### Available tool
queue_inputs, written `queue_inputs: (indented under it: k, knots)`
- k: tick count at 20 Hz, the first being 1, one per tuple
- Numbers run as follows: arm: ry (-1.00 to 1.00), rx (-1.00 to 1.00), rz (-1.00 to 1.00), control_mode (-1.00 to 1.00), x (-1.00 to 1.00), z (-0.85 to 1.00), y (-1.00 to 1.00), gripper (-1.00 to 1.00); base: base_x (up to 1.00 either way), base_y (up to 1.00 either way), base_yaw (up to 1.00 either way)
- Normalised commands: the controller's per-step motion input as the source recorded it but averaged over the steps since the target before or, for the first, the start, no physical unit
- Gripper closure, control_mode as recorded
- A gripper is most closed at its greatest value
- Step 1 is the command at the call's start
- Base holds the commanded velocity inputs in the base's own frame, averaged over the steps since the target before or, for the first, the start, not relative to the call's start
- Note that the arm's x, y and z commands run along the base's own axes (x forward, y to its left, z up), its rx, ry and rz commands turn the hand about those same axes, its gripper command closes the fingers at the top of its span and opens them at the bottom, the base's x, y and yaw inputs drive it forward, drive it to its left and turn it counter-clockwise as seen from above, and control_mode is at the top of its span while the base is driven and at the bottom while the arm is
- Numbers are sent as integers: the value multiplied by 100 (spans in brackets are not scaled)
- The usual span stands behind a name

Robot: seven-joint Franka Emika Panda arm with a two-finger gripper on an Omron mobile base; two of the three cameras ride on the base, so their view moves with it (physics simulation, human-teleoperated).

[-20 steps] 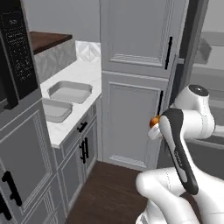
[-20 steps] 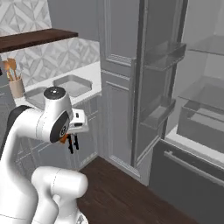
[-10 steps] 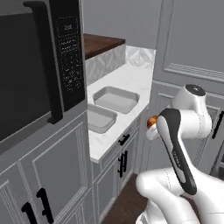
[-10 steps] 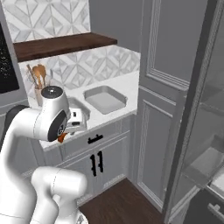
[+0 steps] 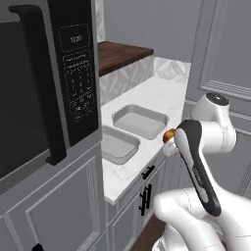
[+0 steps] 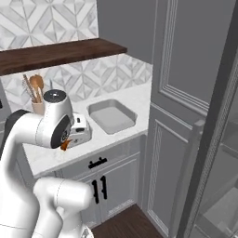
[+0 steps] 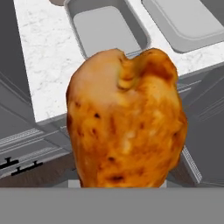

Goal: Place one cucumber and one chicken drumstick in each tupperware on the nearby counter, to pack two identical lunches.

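Observation:
My gripper [image 6: 69, 142] is shut on a browned chicken drumstick [image 7: 124, 122], which hides the fingertips in the hand view. The drumstick shows as an orange tip [image 5: 168, 135] beside the hand, held in the air in front of the counter's edge. Two empty grey tupperware trays sit on the white counter [image 5: 166, 93]: one farther back [image 5: 139, 120] and one nearer the microwave [image 5: 115, 144]. In the hand view both trays [image 7: 107, 28] [image 7: 183, 19] lie beyond the drumstick. The right base view has one tray [image 6: 111, 116]. The cucumber is out of view.
A black microwave [image 5: 49, 73] in a tall grey unit stands close on the left. A dark wooden shelf [image 6: 60, 51] hangs above the counter, with a utensil holder [image 6: 35, 95] beneath it. Tall grey cabinets [image 6: 186, 93] rise at the right.
The base has turned and driven, so the views swung from the fridge and tall cabinets to the counter, the trays and the microwave. The drumstick stays in the shut gripper.

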Motion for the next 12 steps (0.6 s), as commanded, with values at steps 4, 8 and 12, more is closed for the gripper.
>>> queue_inputs:
  k: [4,8,12]
  knots:
    - [0,0,0,100,0,0,0,100,94,0,6]
    - [0,0,2,-100,29,0,0,100,26,0,1]
    - [0,0,10,-100,99,-2,7,100,0,0,0]
